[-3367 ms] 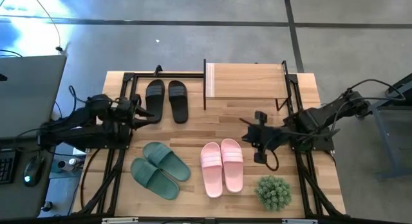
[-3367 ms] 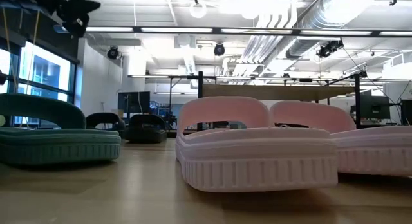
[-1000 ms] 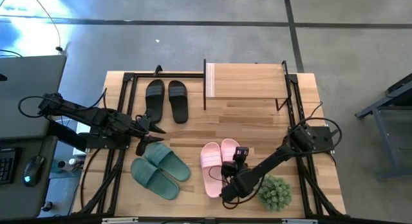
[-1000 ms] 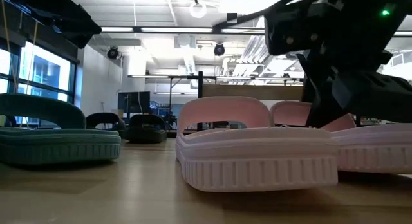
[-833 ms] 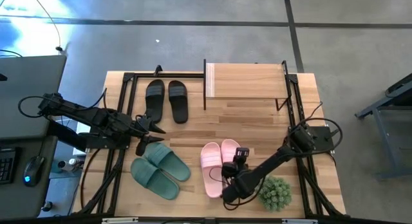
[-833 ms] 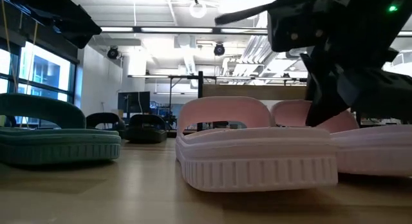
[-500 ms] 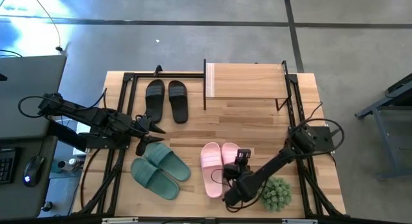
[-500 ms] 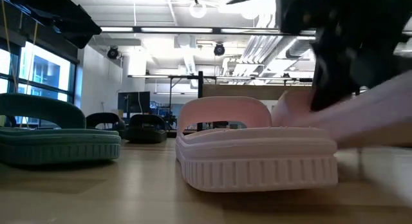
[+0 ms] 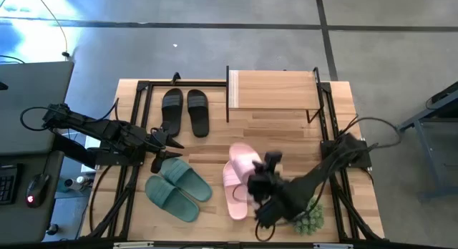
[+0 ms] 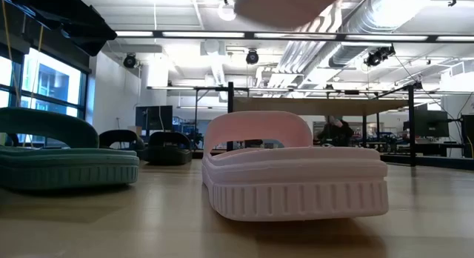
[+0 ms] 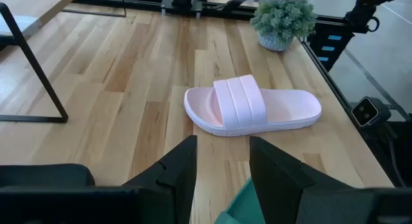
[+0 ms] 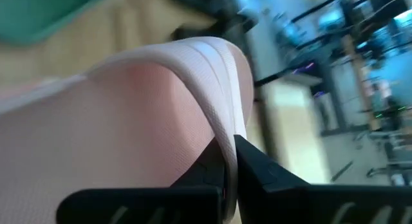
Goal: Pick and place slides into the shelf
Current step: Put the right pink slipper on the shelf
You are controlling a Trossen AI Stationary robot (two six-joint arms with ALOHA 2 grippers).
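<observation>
On the bench, the shelf stands at the far edge, with the black slides just beside it and the green slides nearer the front. The right gripper holds one pink slide lifted above the bench in front of the shelf, jaws clamped on its strap, while its mate lies flat beside the green pair. The left gripper hovers between the black and green slides, jaws parted and holding nothing.

Right gripper is clamped and raised over the table's near middle; left gripper hovers, fingers parted.
</observation>
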